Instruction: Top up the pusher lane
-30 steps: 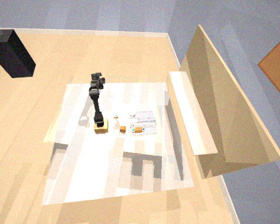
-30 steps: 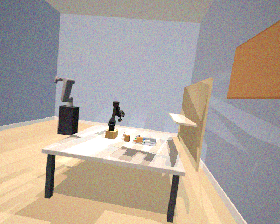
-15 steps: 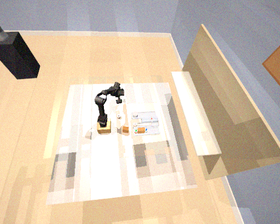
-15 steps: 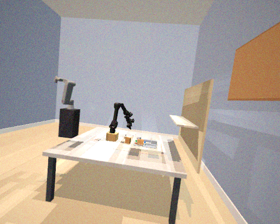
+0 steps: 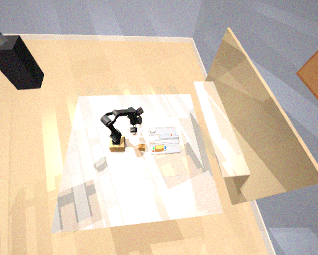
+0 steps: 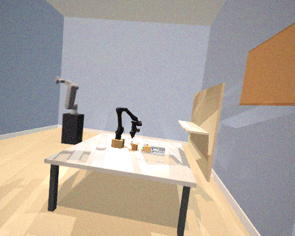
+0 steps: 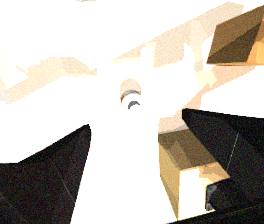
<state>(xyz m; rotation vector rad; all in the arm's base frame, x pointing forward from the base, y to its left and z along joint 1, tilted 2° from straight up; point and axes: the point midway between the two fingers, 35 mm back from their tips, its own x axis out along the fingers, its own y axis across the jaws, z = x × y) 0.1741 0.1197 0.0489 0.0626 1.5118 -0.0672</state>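
gripper (image 7: pixel 133 150) hangs over the white table (image 6: pixel 120 167), pointing down, fingers spread wide with nothing between them and touching nothing.

hard to make out: from the top and the room view the small things are only specks. the pale loose jar (image 7: pixel 130 93) shows best in the wrist view, a small round lid seen from above, washed out against the table top; its label and sides cannot be read. in the top view it is a faint pale dot (image 5: pixel 140 135) near the tan block (image 5: pixel 141 147). the fingers are cut off at the bottom of the wrist view. the tan block sits at that view's upper right corner (image 7: pixel 245 35), partly cropped. a tan box (image 7: pixel 188 175) at lower right is half hidden behind the right finger.

jar to gripper: it stands on the table below the open fingers, in the gap between them as the wrist camera sees it, well apart from both.

the rack (image 5: pixel 164 140) lies just beyond, on the far side from the arm's base (image 5: pixel 117 145). one lane holds an orange block (image 5: pixel 159 148); what the other lane holds is too small to tell.
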